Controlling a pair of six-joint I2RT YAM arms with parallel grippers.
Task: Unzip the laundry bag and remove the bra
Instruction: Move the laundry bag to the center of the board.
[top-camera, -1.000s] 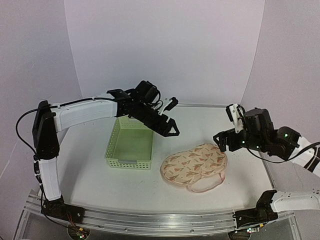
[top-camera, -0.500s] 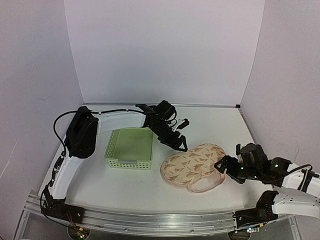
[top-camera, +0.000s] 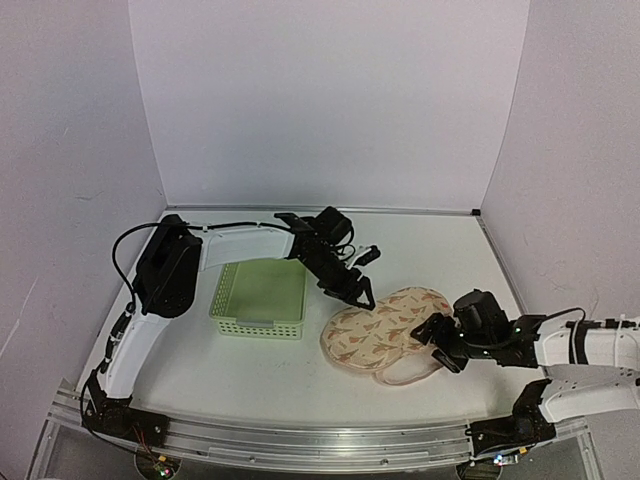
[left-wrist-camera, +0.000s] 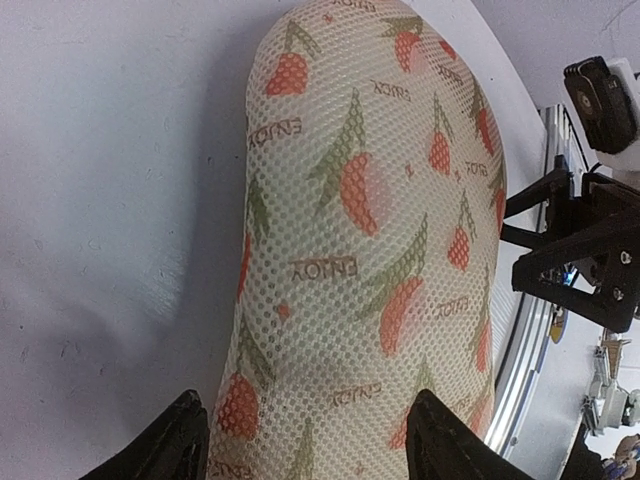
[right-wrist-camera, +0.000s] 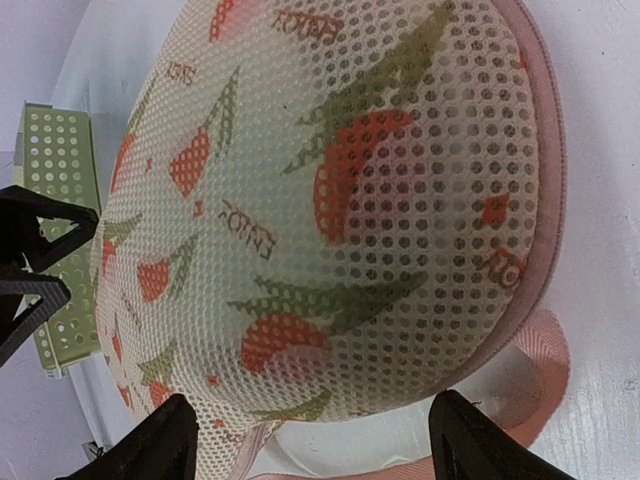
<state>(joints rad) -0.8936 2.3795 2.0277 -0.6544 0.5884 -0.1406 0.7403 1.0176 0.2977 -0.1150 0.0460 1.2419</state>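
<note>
Looking down from the top camera, I have the laundry bag (top-camera: 388, 335) lying flat on the table (top-camera: 200, 365), right of centre, with the green basket (top-camera: 257, 322) near it at its 9 o'clock. My left gripper (top-camera: 364, 277) hangs over the bag's 11 o'clock end and my right gripper (top-camera: 433, 345) sits low at its 3 o'clock end. Both have their jaws spread. The pink loop (top-camera: 408, 376) trails out at 5 o'clock. I see no gap along the bag's edge and no bra anywhere.

On the left wrist camera, the printed mesh fills the view and runs away toward 1 o'clock. My two fingertips (left-wrist-camera: 165, 445) stand apart at the bottom with the bag's end between them. I can't tell whether they touch the fabric, and no zip pull shows here.

On the right wrist camera, the jaws are likewise wide. A fingertip (right-wrist-camera: 150, 445) stands at each bottom corner and the bag's rounded end lies between them. The pale pink edging (right-wrist-camera: 547, 200) curves down the 3 o'clock side and looks closed, though I can't find the slider.

My read is that nothing is done yet. Finding and pulling the zip, opening the bag and lifting out the bra are all ahead.
</note>
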